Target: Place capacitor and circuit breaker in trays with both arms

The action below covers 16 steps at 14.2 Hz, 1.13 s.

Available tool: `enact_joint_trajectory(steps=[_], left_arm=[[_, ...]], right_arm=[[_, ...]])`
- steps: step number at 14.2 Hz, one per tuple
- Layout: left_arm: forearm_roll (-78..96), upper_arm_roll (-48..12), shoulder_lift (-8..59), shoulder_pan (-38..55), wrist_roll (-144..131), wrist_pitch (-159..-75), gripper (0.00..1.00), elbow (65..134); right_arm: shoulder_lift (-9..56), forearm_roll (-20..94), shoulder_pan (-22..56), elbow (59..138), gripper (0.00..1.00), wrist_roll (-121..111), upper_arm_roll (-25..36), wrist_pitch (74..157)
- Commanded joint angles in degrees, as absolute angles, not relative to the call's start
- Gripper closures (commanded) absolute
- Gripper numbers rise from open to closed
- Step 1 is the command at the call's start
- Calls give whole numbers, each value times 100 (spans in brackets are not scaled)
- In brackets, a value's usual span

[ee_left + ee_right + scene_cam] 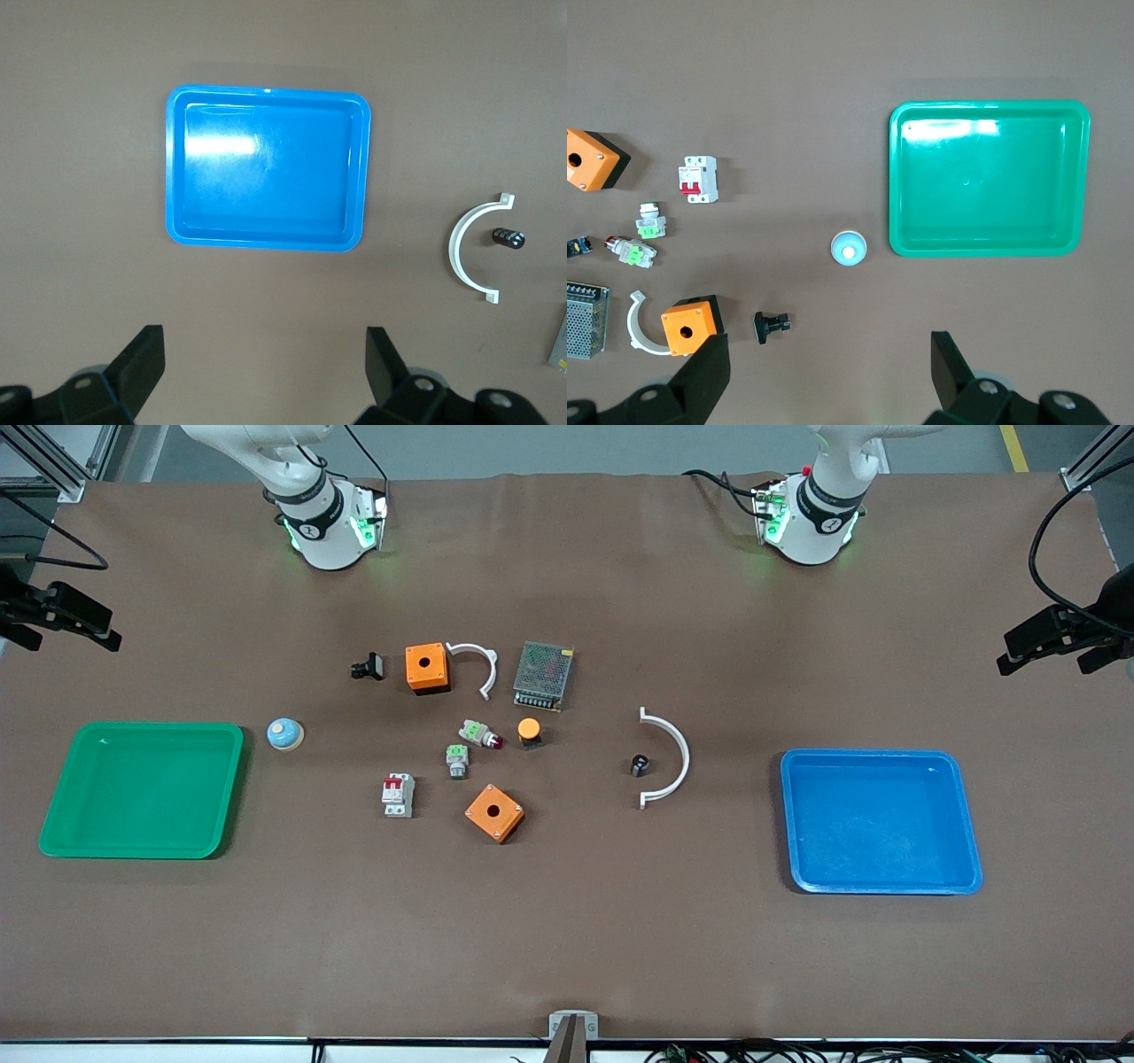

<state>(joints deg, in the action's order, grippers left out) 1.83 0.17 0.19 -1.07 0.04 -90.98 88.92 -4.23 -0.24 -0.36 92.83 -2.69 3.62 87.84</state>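
The capacitor (640,764), a tiny black cylinder, lies on the brown table inside the arc of a white curved clamp (675,757). It also shows in the left wrist view (507,236). The circuit breaker (398,794), a white-grey block with red levers, lies at the cluster's edge toward the right arm's end, and shows in the right wrist view (698,180). My left gripper (264,372) is open and empty, high over bare table beside the blue tray (266,239). My right gripper (830,376) is open and empty, high over bare table beside a black clip part (769,325).
A green tray (142,788) lies at the right arm's end, a blue tray (881,819) at the left arm's end. Mid-table lie two orange boxes (427,667) (494,812), two green push buttons (480,733) (457,761), a mesh power supply (543,675), an orange-topped button (529,731) and a blue-white knob (285,733).
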Motion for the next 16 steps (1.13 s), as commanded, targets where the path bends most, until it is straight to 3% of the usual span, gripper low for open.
enact_joint_trajectory(steps=[1, 11, 16], left_arm=[[149, 26, 18, -114, 114, -9044, 0, 8807], [176, 9, 44, -44, 35, -8991, 0, 8815], [193, -70, 719, 525, -314, -8991, 0, 8833]], right_arm=[[-439, -114, -62, 9281, 0, -299, 334, 8754], [-195, -114, -88, 9246, 0, -255, 334, 8789], [184, -79, -97, 9079, 0, -316, 360, 9026]])
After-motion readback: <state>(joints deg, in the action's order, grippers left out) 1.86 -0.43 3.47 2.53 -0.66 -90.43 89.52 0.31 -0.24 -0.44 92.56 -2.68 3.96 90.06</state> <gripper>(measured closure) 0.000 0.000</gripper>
